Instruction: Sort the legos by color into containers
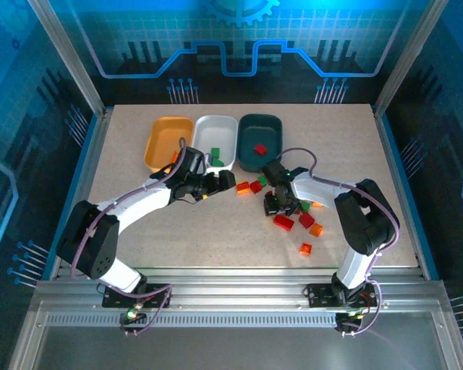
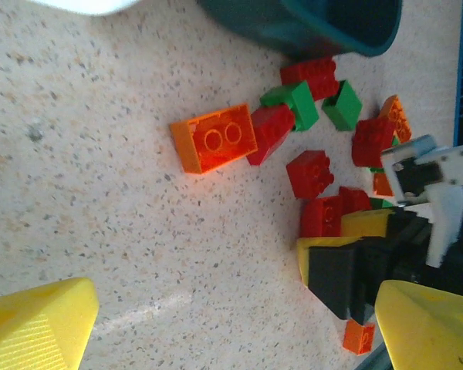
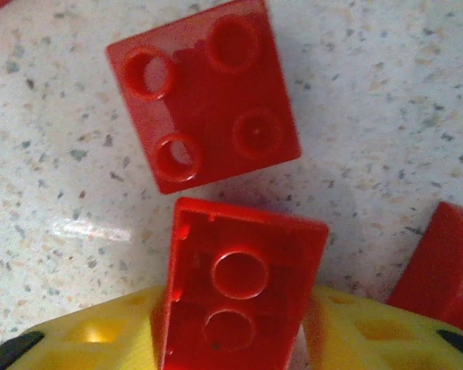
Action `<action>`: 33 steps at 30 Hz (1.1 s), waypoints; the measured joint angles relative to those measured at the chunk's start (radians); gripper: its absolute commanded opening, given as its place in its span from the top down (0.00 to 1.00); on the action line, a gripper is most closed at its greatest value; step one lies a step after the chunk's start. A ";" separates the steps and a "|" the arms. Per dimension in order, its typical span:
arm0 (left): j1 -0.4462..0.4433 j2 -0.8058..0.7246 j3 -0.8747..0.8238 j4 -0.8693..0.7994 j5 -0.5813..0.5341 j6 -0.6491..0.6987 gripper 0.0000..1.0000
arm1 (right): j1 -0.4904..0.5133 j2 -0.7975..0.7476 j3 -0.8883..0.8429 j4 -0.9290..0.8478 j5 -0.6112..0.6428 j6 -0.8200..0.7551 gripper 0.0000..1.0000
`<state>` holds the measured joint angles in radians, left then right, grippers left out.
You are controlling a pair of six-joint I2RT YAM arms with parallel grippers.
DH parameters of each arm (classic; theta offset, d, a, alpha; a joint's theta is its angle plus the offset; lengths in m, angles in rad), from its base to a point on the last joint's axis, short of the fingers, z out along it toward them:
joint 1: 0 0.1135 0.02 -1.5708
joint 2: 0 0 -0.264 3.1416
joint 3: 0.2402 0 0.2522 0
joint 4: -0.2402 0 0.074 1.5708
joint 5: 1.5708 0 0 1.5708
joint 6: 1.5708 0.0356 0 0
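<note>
Three containers stand in a row at the back: an orange-yellow tray (image 1: 168, 137), a white tray (image 1: 216, 132) with green legos (image 1: 214, 157), and a dark teal tray (image 1: 261, 131) with one red lego (image 1: 260, 149). Loose red, orange and green legos (image 1: 284, 222) lie on the table in front of the teal tray. My right gripper (image 1: 282, 205) is down in this pile. Its yellow fingers (image 3: 370, 339) are shut on a red lego (image 3: 243, 277) whose hollow underside faces the camera. My left gripper (image 1: 224, 181) hovers open, with bare table between its fingers (image 2: 38, 331), near an orange lego (image 2: 214, 139).
A red four-stud brick (image 3: 204, 96) lies just beyond the held one, and another red brick (image 3: 447, 262) lies to its right. The two grippers are close together in front of the white and teal trays. Metal frame rails (image 1: 85, 166) border the table.
</note>
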<state>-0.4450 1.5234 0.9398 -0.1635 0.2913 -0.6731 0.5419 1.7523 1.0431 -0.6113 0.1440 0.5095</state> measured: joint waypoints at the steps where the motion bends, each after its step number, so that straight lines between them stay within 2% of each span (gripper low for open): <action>1: 0.000 -0.005 0.000 -0.002 0.000 0.000 0.06 | 0.000 0.000 0.000 0.002 0.006 0.001 0.63; 2: 0.001 -0.007 0.000 -0.004 0.000 0.000 0.06 | -0.001 -0.001 0.000 0.006 0.011 0.008 0.68; 4: 0.003 -0.010 -0.001 -0.008 0.000 0.000 0.06 | -0.001 -0.005 0.000 0.010 0.024 0.017 0.71; 12: 0.086 -0.066 -0.013 -0.046 -0.014 0.016 0.05 | 0.000 -0.148 -0.001 -0.016 0.064 0.032 0.72; 16: 0.117 -0.103 -0.005 -0.084 -0.046 0.053 0.08 | -0.007 -0.179 0.095 -0.050 0.082 0.010 0.72; 19: 0.101 -0.085 0.020 -0.124 -0.076 0.082 0.10 | -0.041 -0.105 0.235 -0.047 0.083 -0.016 0.71; 24: 0.018 -0.025 0.057 -0.162 -0.159 0.144 0.13 | -0.125 0.155 0.520 -0.039 0.053 -0.052 0.69; 29: -0.069 0.066 0.126 -0.185 -0.239 0.254 0.13 | -0.162 0.364 0.739 -0.077 0.024 -0.080 0.51; 33: -0.120 0.158 0.194 -0.182 -0.306 0.366 0.13 | -0.163 0.387 0.803 -0.109 0.009 -0.100 0.47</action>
<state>-0.5648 1.6810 1.1336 -0.3454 -0.0147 -0.3073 0.3790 2.1391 1.8458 -0.7200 0.1528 0.4099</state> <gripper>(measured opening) 0.872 0.512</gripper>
